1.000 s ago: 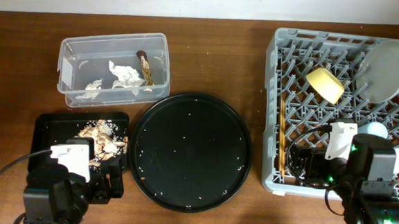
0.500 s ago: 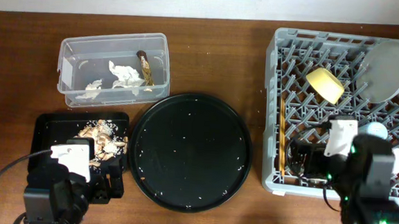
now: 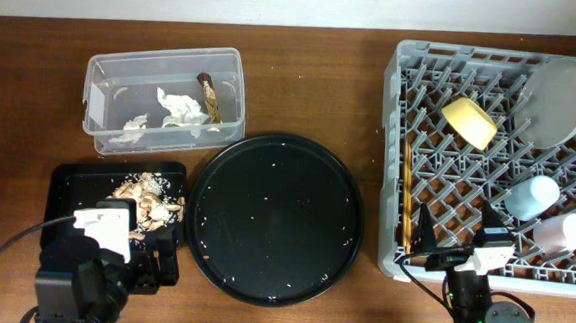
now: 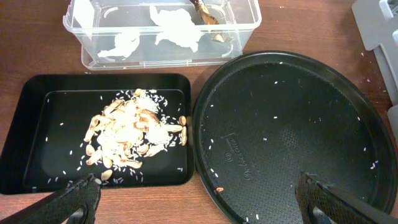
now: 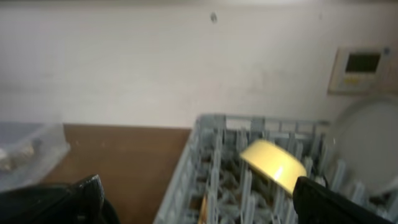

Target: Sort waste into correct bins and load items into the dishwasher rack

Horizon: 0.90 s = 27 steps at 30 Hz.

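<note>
Chopsticks front-to-back along rack wall — left claw, right claw agape, empty

Your right wrist view is blurred: the plate runs off its right edge, and the clear tub is a cropped smear at the left. In your left wrist view, the round black tray runs past the near edge.
</note>
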Each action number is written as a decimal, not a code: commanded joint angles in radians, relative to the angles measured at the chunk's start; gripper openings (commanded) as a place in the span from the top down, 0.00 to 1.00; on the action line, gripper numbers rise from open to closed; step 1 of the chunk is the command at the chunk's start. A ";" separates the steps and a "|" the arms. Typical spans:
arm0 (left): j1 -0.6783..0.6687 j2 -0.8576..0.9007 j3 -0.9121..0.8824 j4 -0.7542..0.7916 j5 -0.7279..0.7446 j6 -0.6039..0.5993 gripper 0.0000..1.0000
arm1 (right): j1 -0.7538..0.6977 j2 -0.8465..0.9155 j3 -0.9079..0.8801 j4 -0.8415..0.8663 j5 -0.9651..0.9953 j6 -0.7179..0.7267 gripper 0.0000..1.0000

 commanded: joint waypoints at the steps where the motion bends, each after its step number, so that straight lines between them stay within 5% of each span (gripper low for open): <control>1: -0.003 -0.005 -0.004 0.002 -0.010 0.019 0.01 | -0.003 -0.011 -0.094 0.014 0.042 -0.006 0.02; 27: -0.003 -0.005 -0.004 0.002 -0.010 0.019 0.01 | -0.003 -0.008 -0.105 -0.042 0.046 -0.006 0.02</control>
